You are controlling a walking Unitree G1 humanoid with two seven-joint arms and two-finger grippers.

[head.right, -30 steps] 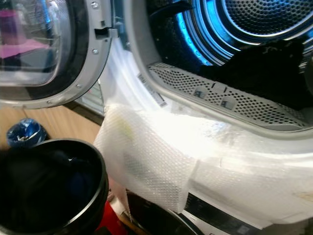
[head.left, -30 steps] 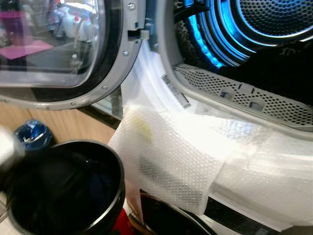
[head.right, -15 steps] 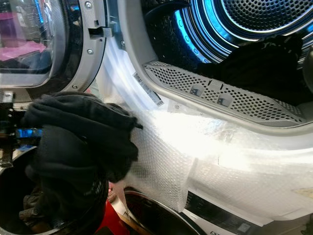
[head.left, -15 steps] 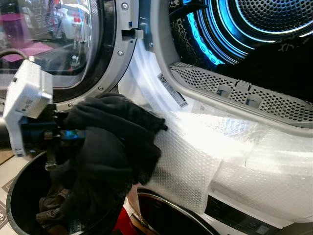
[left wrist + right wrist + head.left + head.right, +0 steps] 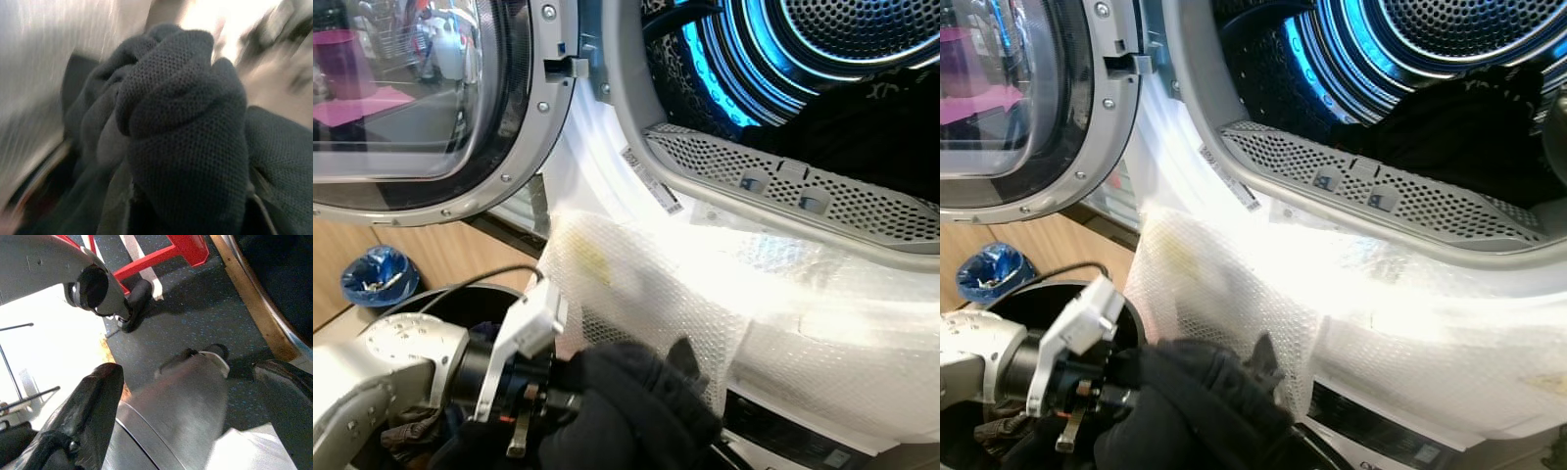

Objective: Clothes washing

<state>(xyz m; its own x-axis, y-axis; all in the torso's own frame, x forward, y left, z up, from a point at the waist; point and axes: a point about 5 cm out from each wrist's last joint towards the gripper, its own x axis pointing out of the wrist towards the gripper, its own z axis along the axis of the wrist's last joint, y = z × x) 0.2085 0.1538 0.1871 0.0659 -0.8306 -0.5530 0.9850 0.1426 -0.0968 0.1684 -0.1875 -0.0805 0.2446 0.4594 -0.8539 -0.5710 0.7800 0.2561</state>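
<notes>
My left arm (image 5: 401, 377) reaches across the bottom of the left eye view, and my left gripper (image 5: 573, 403) is shut on a dark knitted garment (image 5: 636, 411) that buries its fingers. In the left wrist view the garment (image 5: 186, 137) is bunched right against the camera. It hangs just right of the black laundry basket (image 5: 460, 294), low in front of the machine. Above, the drum (image 5: 822, 49) glows blue and holds more dark clothes (image 5: 891, 127). My right gripper (image 5: 190, 401) hangs open over dark floor, its fingers (image 5: 93, 401) wide apart.
The machine's round glass door (image 5: 411, 98) stands open to the left. Bubble wrap (image 5: 724, 294) drapes over the front below the perforated lip (image 5: 783, 181). A blue bagged bin (image 5: 380, 276) sits on the pale floor. A red frame (image 5: 161, 254) stands near my right side.
My left arm has swung right with the garment, from in front of the door to beside the bubble wrap. One second ago the arm was over the basket.
</notes>
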